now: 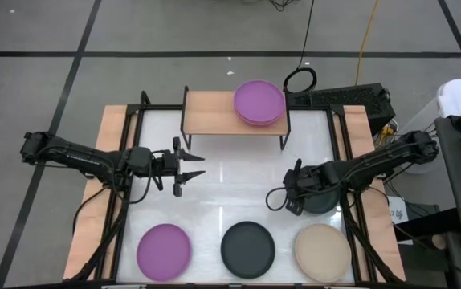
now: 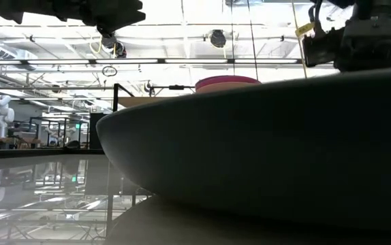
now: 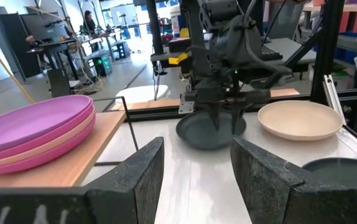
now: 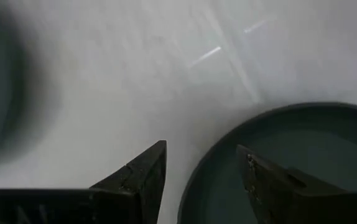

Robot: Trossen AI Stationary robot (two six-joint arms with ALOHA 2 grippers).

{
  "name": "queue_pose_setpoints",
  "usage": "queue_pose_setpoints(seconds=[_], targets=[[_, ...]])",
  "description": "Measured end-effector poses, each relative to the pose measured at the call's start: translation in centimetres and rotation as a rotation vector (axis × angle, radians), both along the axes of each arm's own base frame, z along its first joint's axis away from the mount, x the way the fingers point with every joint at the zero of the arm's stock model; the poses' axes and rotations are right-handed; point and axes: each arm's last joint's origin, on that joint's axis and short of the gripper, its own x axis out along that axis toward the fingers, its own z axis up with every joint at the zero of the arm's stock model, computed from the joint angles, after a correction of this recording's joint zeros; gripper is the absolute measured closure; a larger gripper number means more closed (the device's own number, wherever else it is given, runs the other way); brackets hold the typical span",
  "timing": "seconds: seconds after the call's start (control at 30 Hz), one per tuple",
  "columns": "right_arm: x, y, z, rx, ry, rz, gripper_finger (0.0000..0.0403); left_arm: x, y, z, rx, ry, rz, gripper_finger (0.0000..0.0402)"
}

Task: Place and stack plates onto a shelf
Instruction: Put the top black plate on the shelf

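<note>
The shelf [image 1: 214, 114] stands at the table's far middle. On its right half rests a stack of plates [image 1: 259, 103] with a purple one on top, also seen in the left wrist view [image 3: 35, 127]. A purple plate [image 1: 164, 247], a dark plate [image 1: 247, 247] and a beige plate [image 1: 322, 249] lie along the near edge. Another dark plate [image 3: 206, 132] lies right of centre. My right gripper [image 4: 201, 148] is open and points steeply down over this plate's left rim [image 4: 194, 168], one finger inside it and one outside. My left gripper [image 1: 197, 166] is open and level, left of centre.
Wooden strips [image 1: 110, 160] and black rails run along the table's left and right sides. White table surface [image 1: 230, 185] lies bare between the two grippers. In the low view the near dark plate [image 2: 284, 150] fills most of the picture.
</note>
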Motion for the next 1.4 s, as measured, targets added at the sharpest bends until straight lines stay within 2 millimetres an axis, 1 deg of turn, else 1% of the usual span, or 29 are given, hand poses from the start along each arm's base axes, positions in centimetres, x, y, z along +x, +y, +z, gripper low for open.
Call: queue_pose_setpoints(seconds=[0.2, 0.47, 0.63, 0.8, 0.97, 1.13, 1.27, 1.4], targets=[[-0.7, -0.3, -1.4, -0.017, 0.032, -0.053, 0.0227, 0.0, 0.0, 0.0, -0.003, 0.000, 0.000, 0.0211], [-0.8, -0.3, -3.1, 0.016, -0.030, -0.086, 0.0227, 0.0, 0.0, 0.0, -0.003, 0.001, 0.000, 0.0211], [-1.3, -0.4, -4.0, 0.008, -0.004, -0.094, 0.0227, 0.0, 0.0, 0.0, -0.002, 0.004, 0.000, 0.0211], [-1.6, -0.5, -4.4, 0.002, 0.001, -0.087, 0.0227, 0.0, 0.0, -0.1, -0.002, 0.007, 0.000, 0.0211], [-1.4, -0.4, -4.7, 0.012, -0.045, -0.063, 0.0227, 0.0, 0.0, -0.1, -0.003, 0.008, 0.000, 0.0211], [-1.7, -0.5, -5.3, 0.012, -0.038, -0.066, 0.0228, 0.0, 0.0, -0.1, -0.003, 0.009, 0.000, 0.0211], [-2.1, -0.6, -5.8, 0.013, -0.019, -0.082, 0.0243, 0.0, 0.0, -0.1, -0.005, 0.008, 0.000, 0.0211], [-2.2, -0.6, -5.8, 0.006, -0.013, -0.062, 0.0281, 0.0, 0.0, -0.1, -0.006, 0.008, 0.000, 0.0211]])
